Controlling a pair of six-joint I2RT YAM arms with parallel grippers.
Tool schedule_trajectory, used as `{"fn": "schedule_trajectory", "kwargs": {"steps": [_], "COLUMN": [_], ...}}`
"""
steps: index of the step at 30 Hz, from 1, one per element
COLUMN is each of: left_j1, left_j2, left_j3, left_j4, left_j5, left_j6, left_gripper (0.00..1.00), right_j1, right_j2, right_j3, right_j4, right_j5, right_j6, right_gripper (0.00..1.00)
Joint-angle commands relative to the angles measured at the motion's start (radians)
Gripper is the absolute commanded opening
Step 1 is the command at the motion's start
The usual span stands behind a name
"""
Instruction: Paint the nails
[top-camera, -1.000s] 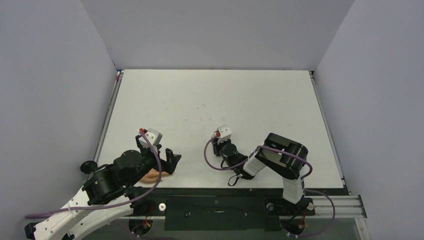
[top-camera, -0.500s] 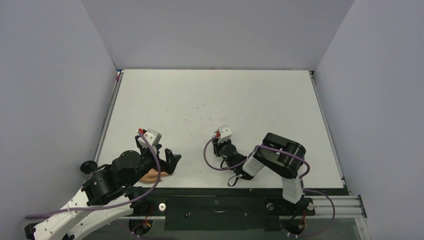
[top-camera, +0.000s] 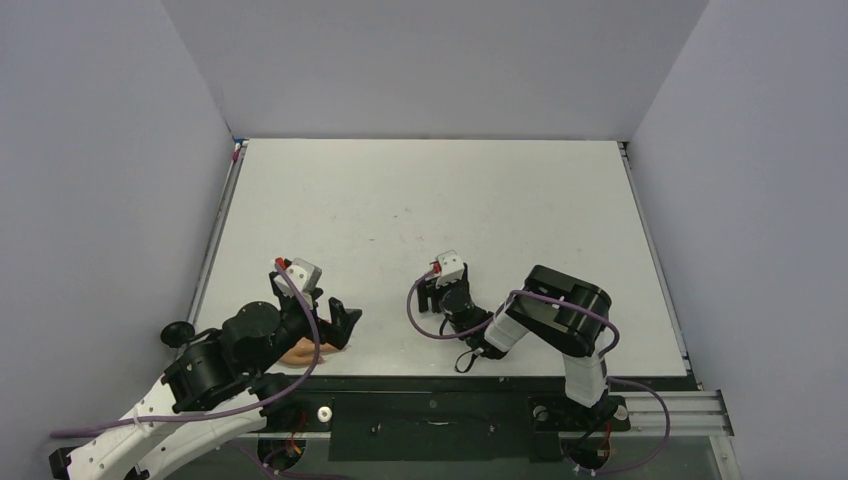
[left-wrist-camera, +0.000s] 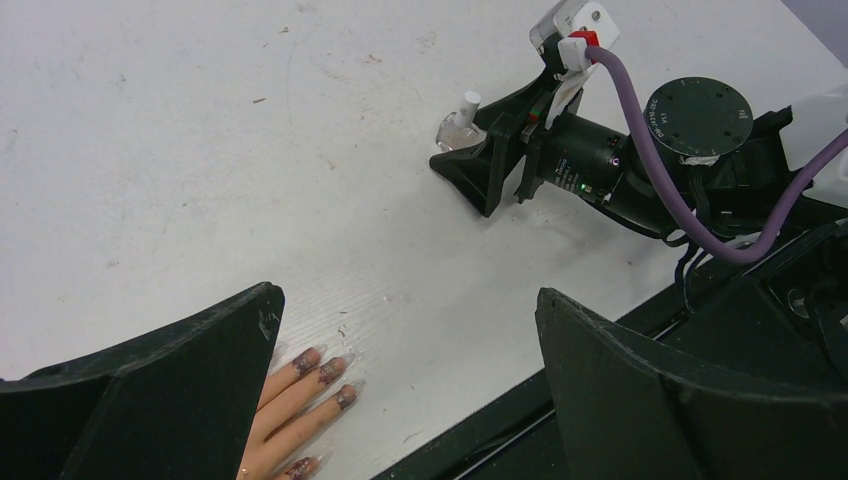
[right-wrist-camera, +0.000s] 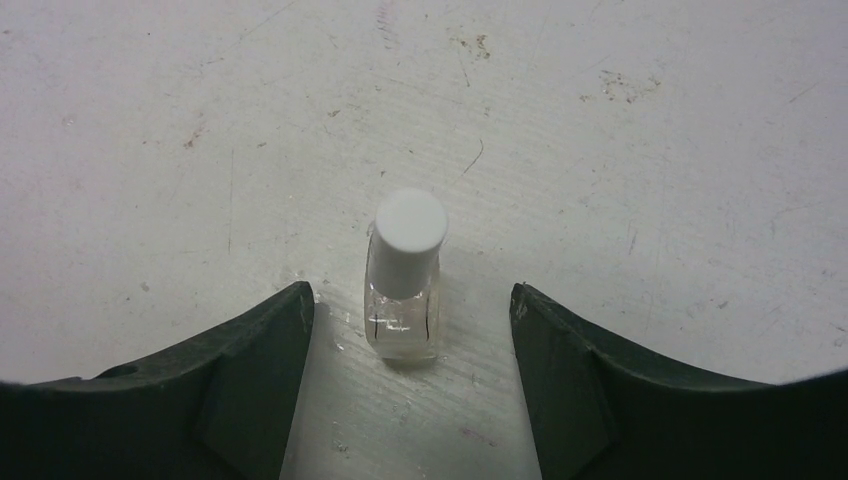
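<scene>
A small peach fake hand lies palm down at the table's near edge. Its dark purplish-brown nails show beside my left fingertip. My left gripper hovers wide open over the fingers and holds nothing. A tiny clear bottle with a white cap stands upright on the table. My right gripper is low on the table and open. Its jaws stand either side of the bottle with a gap on both sides. In the left wrist view the bottle stands just past the right gripper's fingers.
The white table is walled at the back and both sides. A black rail runs along its near edge under the arm bases. A purple cable loops off the right wrist close to my left gripper.
My right gripper has opened, and its jaws now stand apart from the bottle. The left arm and the fake hand have not moved.
</scene>
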Motion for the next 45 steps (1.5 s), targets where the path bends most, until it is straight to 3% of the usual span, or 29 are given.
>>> {"fn": "schedule_trajectory", "kwargs": {"steps": [1, 5, 13, 21, 32, 45], "left_j1": [0.001, 0.001, 0.001, 0.001, 0.001, 0.001], "left_j2": [-0.006, -0.006, -0.001, -0.013, -0.011, -0.012], "left_j3": [0.003, 0.003, 0.005, 0.003, 0.003, 0.001], "left_j4": [0.054, 0.053, 0.051, 0.051, 0.051, 0.054], "left_j5": [0.004, 0.001, -0.001, -0.005, -0.001, 0.003], "left_j6": [0.006, 0.006, 0.01, 0.01, 0.011, 0.013], "left_gripper": [0.96, 0.96, 0.96, 0.96, 0.96, 0.97], "right_j1": [0.008, 0.01, 0.043, 0.104, 0.252, 0.3], "right_j2": [-0.042, -0.094, -0.269, -0.475, -0.783, -1.069], "right_j3": [0.018, 0.018, 0.058, 0.103, 0.132, -0.004], "right_j4": [-0.035, -0.109, -0.422, -0.655, -0.893, -1.038], "right_j5": [0.032, 0.039, 0.082, 0.231, 0.476, 0.529], "right_j6": [0.056, 0.086, 0.093, 0.077, 0.076, 0.188], "right_gripper": [0.69, 0.7, 0.72, 0.73, 0.73, 0.74]}}
